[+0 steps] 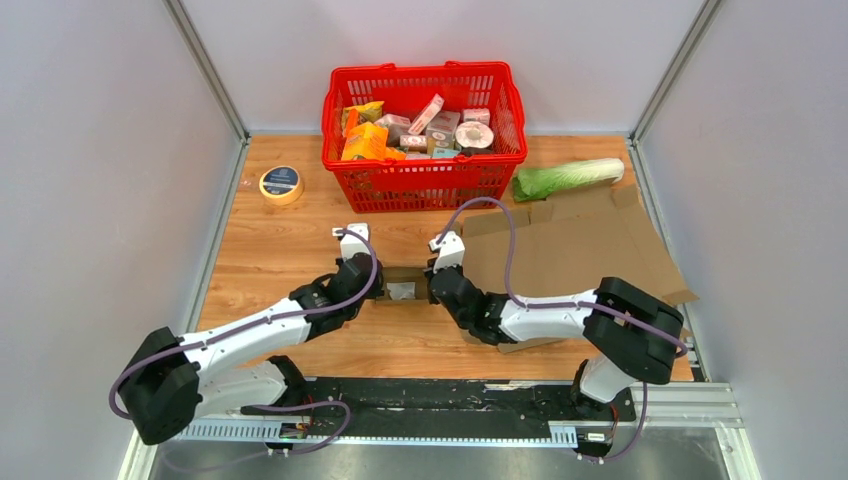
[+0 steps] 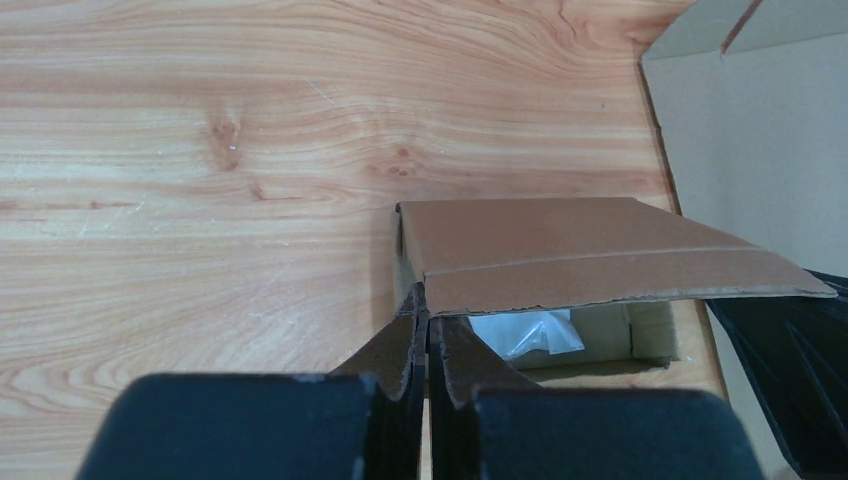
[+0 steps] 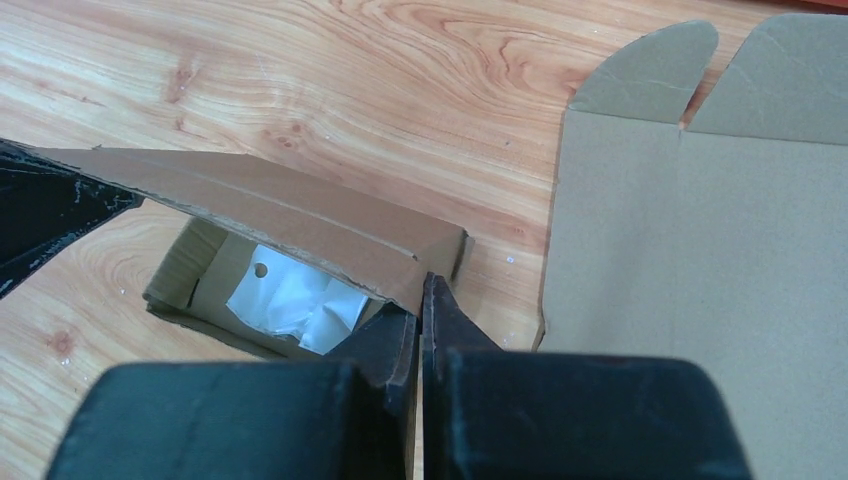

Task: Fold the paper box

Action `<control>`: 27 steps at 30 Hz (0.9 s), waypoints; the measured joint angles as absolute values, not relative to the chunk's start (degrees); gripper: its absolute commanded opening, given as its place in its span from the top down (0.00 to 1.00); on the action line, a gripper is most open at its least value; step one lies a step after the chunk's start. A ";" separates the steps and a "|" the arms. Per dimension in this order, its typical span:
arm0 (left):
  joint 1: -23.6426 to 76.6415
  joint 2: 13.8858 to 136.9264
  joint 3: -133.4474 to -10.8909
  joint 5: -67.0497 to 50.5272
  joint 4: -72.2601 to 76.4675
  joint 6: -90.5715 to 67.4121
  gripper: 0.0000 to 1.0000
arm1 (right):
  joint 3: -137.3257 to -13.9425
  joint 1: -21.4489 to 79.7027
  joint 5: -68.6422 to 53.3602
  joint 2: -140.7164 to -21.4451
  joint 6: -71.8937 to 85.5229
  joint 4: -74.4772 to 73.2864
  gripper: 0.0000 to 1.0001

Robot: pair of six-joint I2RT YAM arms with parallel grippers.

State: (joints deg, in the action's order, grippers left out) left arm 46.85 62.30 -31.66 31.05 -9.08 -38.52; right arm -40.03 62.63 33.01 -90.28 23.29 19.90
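Note:
A small brown paper box (image 1: 403, 288) lies open on the wooden table between my two grippers. A long flap (image 2: 560, 250) leans over its opening, and a white plastic bag (image 2: 530, 335) lies inside. My left gripper (image 1: 378, 285) is shut at the flap's left corner; in the left wrist view the gripper (image 2: 428, 320) pinches that thin cardboard edge. My right gripper (image 1: 432, 285) is shut at the flap's right corner. In the right wrist view the gripper's tips are at that corner of the flap (image 3: 280, 215).
A large flat cardboard sheet (image 1: 590, 250) lies right of the box, under the right arm. A red basket (image 1: 425, 160) full of groceries stands at the back. A green cabbage (image 1: 567, 177) lies beside it, and a tape roll (image 1: 281, 184) at back left.

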 measured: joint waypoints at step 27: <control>55.92 59.77 -24.88 41.34 -8.54 -42.54 1.00 | -53.49 52.45 5.41 -71.20 42.35 -22.24 0.07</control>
State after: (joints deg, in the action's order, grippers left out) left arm 55.92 59.77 -24.88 41.34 -8.54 -42.54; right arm -53.49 52.45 5.41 -71.20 42.35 -22.24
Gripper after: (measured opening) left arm 0.008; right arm 0.942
